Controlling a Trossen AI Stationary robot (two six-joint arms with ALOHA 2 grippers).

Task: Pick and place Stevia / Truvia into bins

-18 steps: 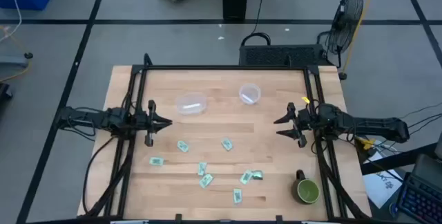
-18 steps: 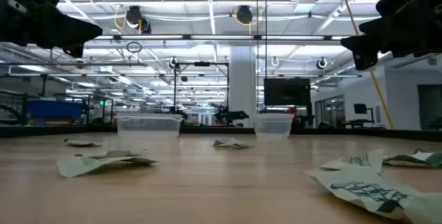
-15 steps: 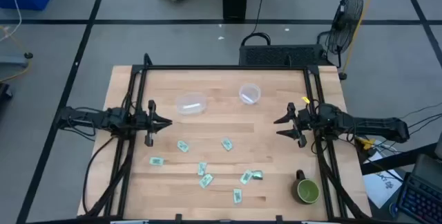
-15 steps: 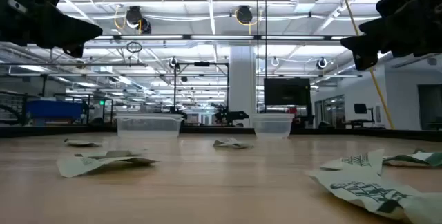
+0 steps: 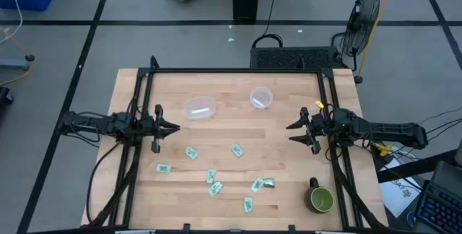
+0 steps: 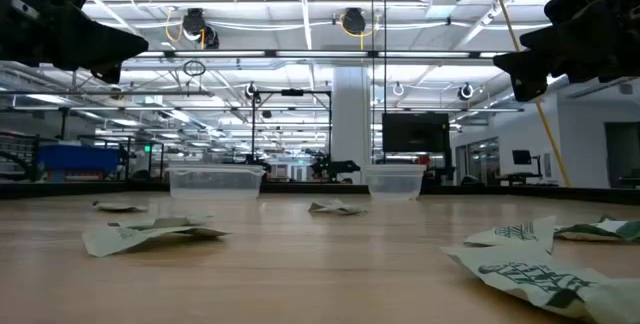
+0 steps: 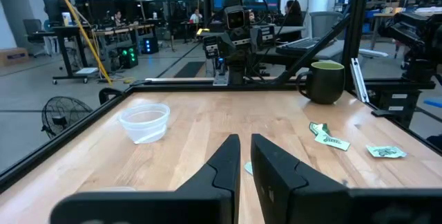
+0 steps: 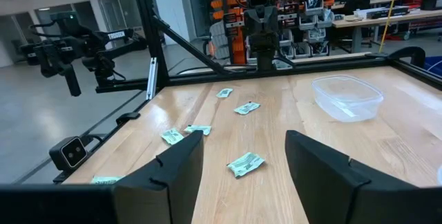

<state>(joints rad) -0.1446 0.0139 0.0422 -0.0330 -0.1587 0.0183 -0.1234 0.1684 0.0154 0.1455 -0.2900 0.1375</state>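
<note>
Several pale green and white Stevia sachets lie flat and scattered on the near half of the wooden table; they also show in the right wrist view and the low view. The clear oval tub and the clear round cup stand on their bases nearer the far edge. My left gripper hovers at the table's left side, shut, its fingers nearly together. My right gripper hovers at the right side, about half open. Both are raised above the table and hold nothing.
A dark green mug stands at the near right corner, also seen in the left wrist view. A black metal frame borders the table. Bare wood lies between the two grippers and the bins. People sit at desks far behind.
</note>
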